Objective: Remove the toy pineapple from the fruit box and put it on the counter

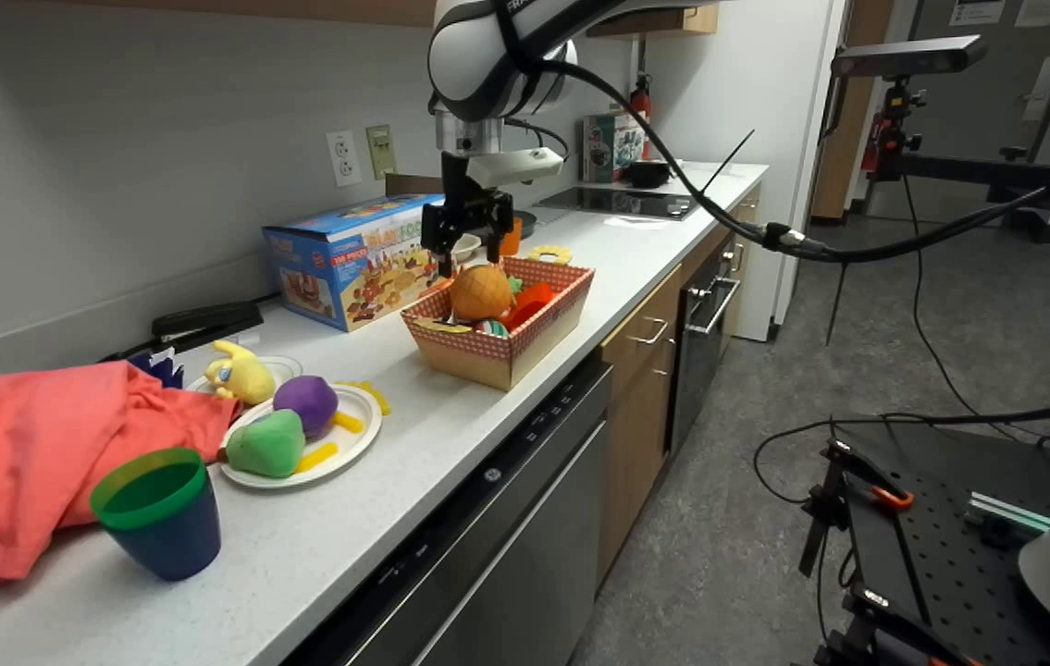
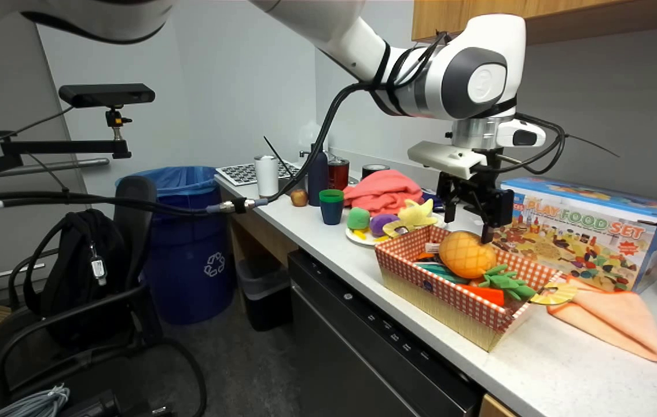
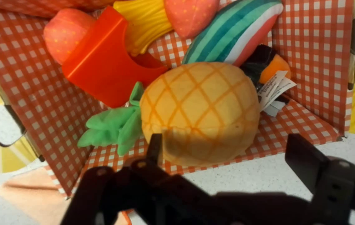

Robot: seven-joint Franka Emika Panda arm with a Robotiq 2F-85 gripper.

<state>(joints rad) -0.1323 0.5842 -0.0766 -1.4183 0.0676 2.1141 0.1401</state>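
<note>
Only in the wrist view are two pink strawberry toys (image 3: 191, 15) made out; a black glass cooktop (image 1: 622, 201), far along the light grey-white counter (image 1: 423, 421), is shown only in an exterior view. Inside the red-checked, straw-sided fruit box (image 2: 438, 304), the orange-yellow, lattice-marked toy pineapple (image 3: 199, 106) is crowded by a red plastic fries holder (image 3: 99, 62), at upper left in the wrist view. Near the fruit, the fingers of the black gripper (image 3: 224, 149) are spread wide.

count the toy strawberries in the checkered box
2 in the wrist view: one strawberry partly covered by the red fry carton, another strawberry beside the watermelon slice, cropped at the top. Others may be hidden.
</note>
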